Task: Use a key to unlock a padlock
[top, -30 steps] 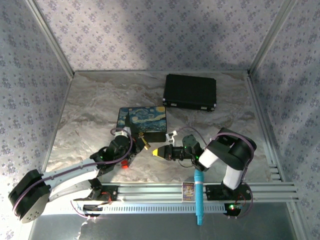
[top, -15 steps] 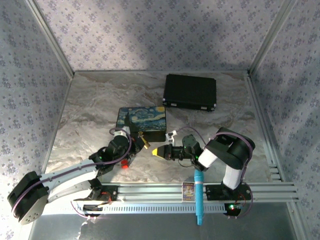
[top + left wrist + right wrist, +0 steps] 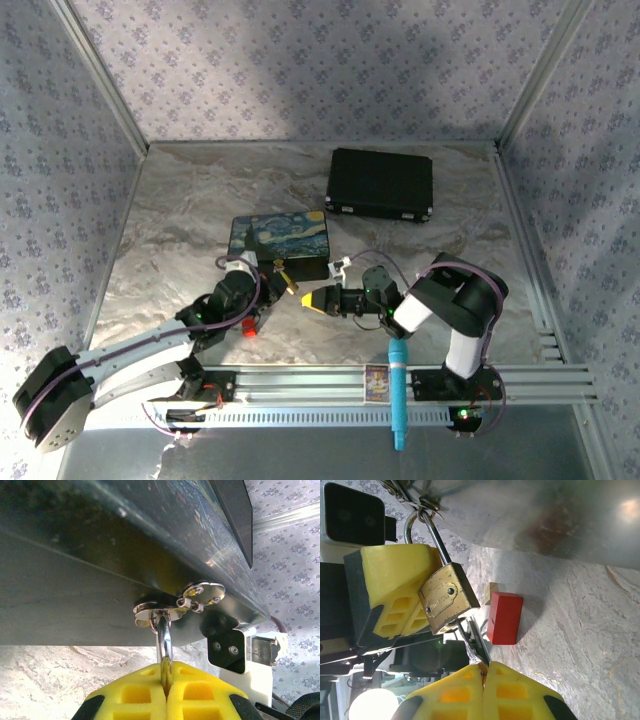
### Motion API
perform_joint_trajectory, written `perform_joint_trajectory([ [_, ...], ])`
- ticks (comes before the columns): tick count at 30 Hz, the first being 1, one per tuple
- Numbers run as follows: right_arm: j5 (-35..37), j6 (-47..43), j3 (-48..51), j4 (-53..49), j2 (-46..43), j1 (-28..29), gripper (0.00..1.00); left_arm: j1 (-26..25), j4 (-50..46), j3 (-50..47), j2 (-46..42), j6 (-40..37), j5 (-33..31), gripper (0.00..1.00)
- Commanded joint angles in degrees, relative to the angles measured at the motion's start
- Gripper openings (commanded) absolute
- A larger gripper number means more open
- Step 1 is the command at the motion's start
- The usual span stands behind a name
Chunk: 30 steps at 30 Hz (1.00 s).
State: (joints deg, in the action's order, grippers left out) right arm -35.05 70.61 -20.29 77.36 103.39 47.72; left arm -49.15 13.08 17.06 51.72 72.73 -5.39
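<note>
Marble-patterned table (image 3: 180,220), enclosed by floral-papered walls, carries a rectangular box with a painted night-sky lid (image 3: 280,238) near its centre. A flat black case (image 3: 380,183) lies close to the box, toward the far right.

1. Location of the work. A small brass-gold padlock (image 3: 445,597) hangs at the near side of the box. Its thin silver U-shaped shackle (image 3: 164,635) passes through the bright metal hasp (image 3: 177,599) on the box front.

2. Left gripper (image 3: 166,677). The yellow pads are pressed together on the shackle just below the hasp. This grip appears intended to stop the lock body swinging or twisting while the key is worked.

3. Right gripper (image 3: 484,672). The yellow pads are clamped on a thin silvery metal key (image 3: 471,646). The key points up toward the underside of the padlock body and reaches it. Whether the blade is fully seated in the keyway cannot be told.

4. Step in hand. The shackle sits down in the body, so the lock is judged not yet released. The next move calls for rotation about the key's own axis, with the left grip resisting it.

5. Nearby item. A red rectangular block (image 3: 505,617) rests on the table beside the arms and plays no part.
</note>
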Motion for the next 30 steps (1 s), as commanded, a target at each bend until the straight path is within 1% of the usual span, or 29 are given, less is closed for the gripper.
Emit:
perform_joint_trajectory([
  [1, -0.40, 1.33, -2.38, 2.44, 0.76, -0.80, 0.00, -1.33, 2.64, 1.76, -1.11, -0.87, 3.65, 0.00],
  [6, -1.25, 2.43, -2.36, 2.44, 0.48, -1.40, 0.00, -1.36, 2.30, 1.29, -0.64, -1.84, 3.12, 0.00],
  [11, -2.15, 3.82, -3.14, 2.45, 2.05, -1.82, 0.00, -1.75, 5.88, 1.35, 1.30, -3.13, 5.58, 0.00],
  [18, -3.62, 5.61, -4.16, 2.51, 1.98, -3.07, 0.00, -2.51, 4.59, 1.77, 1.62, -6.01, 6.95, 0.00],
  [26, -3.95, 6.89, -6.07, 2.44, 4.46, -2.84, 0.00, -3.13, 11.37, -0.20, 2.86, -5.22, 8.05, 0.00],
  [28, -3.98, 6.89, -5.76, 2.47, 3.93, -3.45, 0.00, -3.30, 11.85, -0.40, 2.49, -5.64, 8.28, 0.00],
  [30, -4.72, 7.26, -5.64, 2.44, 3.83, -4.15, 0.00, -3.07, 11.76, -0.34, 1.70, -7.79, 9.10, 0.00],
])
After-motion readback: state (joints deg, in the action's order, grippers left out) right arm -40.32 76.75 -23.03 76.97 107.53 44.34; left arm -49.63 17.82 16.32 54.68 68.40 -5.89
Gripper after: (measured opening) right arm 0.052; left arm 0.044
